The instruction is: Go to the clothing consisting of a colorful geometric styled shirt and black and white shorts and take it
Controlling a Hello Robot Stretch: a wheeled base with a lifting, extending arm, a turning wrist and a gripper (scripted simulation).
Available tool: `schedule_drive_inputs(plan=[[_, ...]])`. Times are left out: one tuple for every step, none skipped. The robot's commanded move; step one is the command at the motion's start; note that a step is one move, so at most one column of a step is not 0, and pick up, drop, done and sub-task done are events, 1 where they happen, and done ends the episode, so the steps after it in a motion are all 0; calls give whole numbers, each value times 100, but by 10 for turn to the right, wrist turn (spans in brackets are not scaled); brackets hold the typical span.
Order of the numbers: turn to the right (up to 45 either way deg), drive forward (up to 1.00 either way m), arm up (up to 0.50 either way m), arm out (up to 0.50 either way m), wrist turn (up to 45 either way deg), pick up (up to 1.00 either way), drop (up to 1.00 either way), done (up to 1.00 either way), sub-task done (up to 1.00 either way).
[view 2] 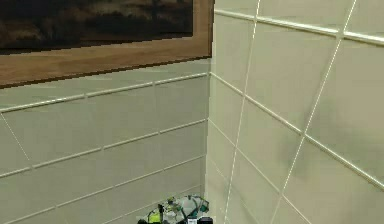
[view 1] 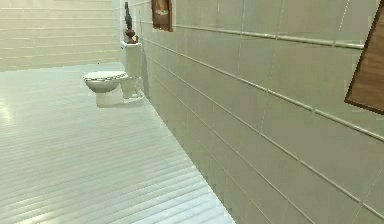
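By the wall corner in the arm side view shows a cluster too small to name; a careless turn could scrape the tiled wall [view 1: 260, 110]. I cannot tell the fingers' state.

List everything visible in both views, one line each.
toilet: one, white, at the far end of the floor against the tiled wall, forward view.
dark object: one, dark brown, upright on the toilet's tank; too small to name.
framed pictures: brown wooden frames on the wall. There is one at the forward view's top, one at its right edge, and one at the arm side view's top left, possibly the same as the right-edge one.
small things: one cluster, white, dark and greenish, at the arm side view's bottom edge by the wall corner; too small to name.
tiled wall: beige, forward view's right.
floor: pale planks.
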Motion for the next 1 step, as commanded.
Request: schedule_drive_inputs(plan=[[0, 0, 0, 0, 240, 0, 0, 0, 0]])
